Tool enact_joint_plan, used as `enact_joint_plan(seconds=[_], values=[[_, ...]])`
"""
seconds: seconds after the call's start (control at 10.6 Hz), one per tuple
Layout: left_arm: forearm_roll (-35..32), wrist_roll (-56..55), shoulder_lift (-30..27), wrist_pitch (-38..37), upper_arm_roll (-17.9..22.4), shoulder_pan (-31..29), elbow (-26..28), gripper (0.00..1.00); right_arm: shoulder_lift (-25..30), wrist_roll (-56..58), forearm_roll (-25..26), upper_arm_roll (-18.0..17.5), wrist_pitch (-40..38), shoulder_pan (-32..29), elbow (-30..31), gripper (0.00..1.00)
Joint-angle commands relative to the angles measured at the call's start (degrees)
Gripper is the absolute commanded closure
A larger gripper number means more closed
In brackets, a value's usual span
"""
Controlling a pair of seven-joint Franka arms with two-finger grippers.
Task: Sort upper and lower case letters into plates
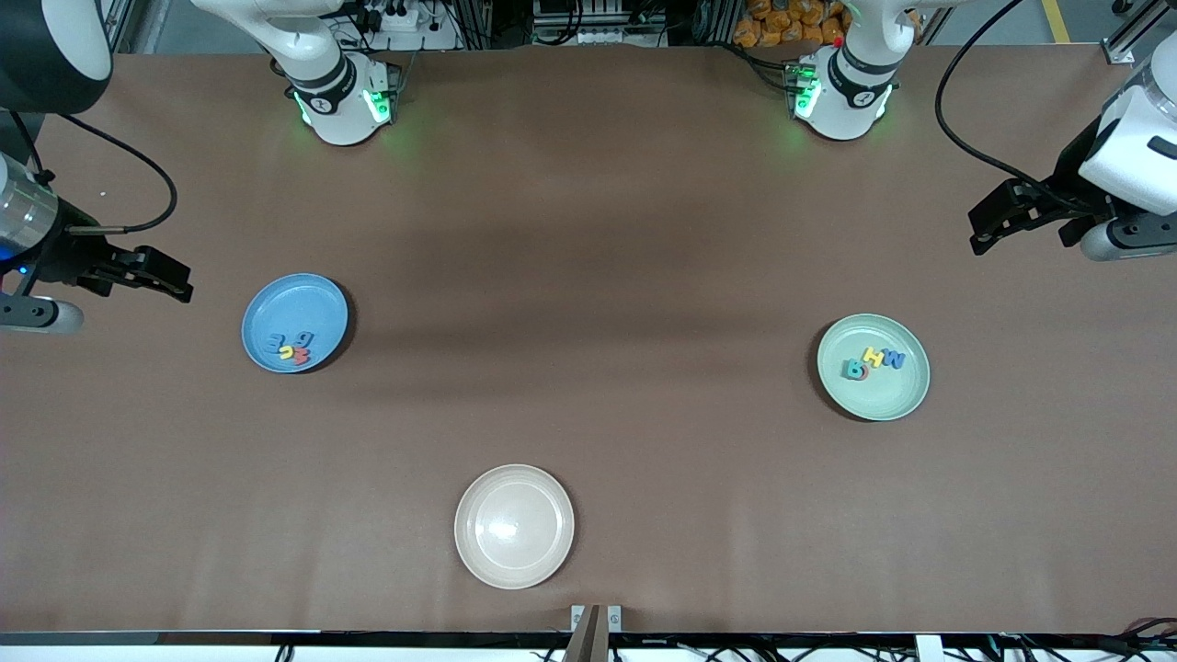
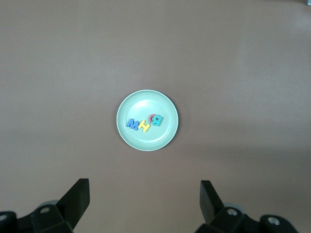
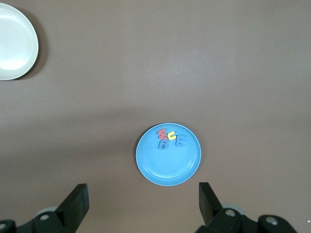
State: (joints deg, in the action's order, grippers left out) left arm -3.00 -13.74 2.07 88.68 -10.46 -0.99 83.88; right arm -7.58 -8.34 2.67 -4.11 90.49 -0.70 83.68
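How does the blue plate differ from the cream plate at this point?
The blue plate holds a small cluster of foam letters; the cream plate holds nothing. The blue plate sits toward the right arm's end of the table, while the cream plate lies nearer the front camera, about midway along the table. Both are round, shallow, rimmed plates, the cream one looking larger, flat on the brown tabletop.

Three plates sit on the table: one blue plate [image 1: 260,313], one mint green plate [image 1: 887,395] and one cream plate [image 1: 514,565]. Four foam letters [image 1: 291,348] lie in the blue plate and four letters [image 1: 874,362] in the green one.
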Motion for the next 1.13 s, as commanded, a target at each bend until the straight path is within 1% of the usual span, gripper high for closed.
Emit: enact_joint_plan(seconds=[0.0,0.19,0.28,0.38,0.47,0.66,1.04], values=[[1.0,0.2,-0.9,0.4,-0.2,-0.2,0.6,0.00,0.2,0.4,-1.3,-0.1,-0.8,-0.7,-1.5,0.00],[1.0,0.2,-0.8,0.4,-0.2,-0.2,0.6,0.00,0.6,0.4,-0.7,1.1,-2.6,-0.2,-1.5,0.00],[1.0,0.2,-0.8,0.4,-0.2,-0.2,0.6,0.00,0.9,0.6,-0.6,1.1,-5.0,-0.2,-1.4,0.00],[1.0,0.2,-0.8,0.4,-0.2,-0.2,0.6,0.00,1.4,0.9,-0.5,1.1,-5.6,-0.1,-1.3,0.00],[1.0,0.2,-0.8,0.4,-0.2,-0.2,0.6,0.00,2.0,0.9,-0.5,1.2,-5.6,0.3,-1.2,0.00],[0.9,0.2,-0.8,0.4,-0.2,-0.2,0.5,0.00,4.4,0.9,-0.6,1.2,-6.0,0.4,1.1,0.00],[0.6,1.9,-0.7,0.4,-0.2,-0.3,0.4,0.00,4.6,0.9,-0.6,1.2,-5.8,-0.3,1.4,0.00]])
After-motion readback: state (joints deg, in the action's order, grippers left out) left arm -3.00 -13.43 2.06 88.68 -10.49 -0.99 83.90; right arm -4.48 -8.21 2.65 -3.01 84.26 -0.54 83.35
